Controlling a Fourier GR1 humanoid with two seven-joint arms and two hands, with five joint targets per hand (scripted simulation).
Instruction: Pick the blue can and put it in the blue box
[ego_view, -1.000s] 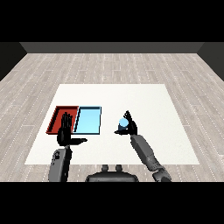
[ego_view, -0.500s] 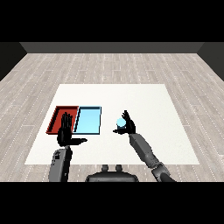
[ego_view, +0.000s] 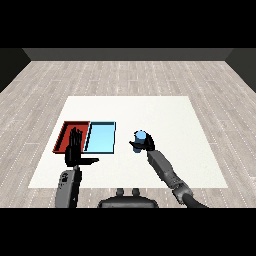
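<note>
Right hand holds the blue can upright, just right of the light blue tray.

The right hand (ego_view: 145, 145) has its fingers curled round the blue can (ego_view: 140, 137), whose long axis stands roughly vertical with its top end up, showing above the fingers. The can sits just beside the right edge of the light blue tray (ego_view: 101, 138), not inside it. Whether it rests on the white table (ego_view: 175, 120) or is lifted, I cannot tell. The red tray (ego_view: 67, 131) adjoins the blue one on its left. The left hand (ego_view: 75, 150) is open, fingers straight and thumb spread, over the red tray's near edge.
</note>
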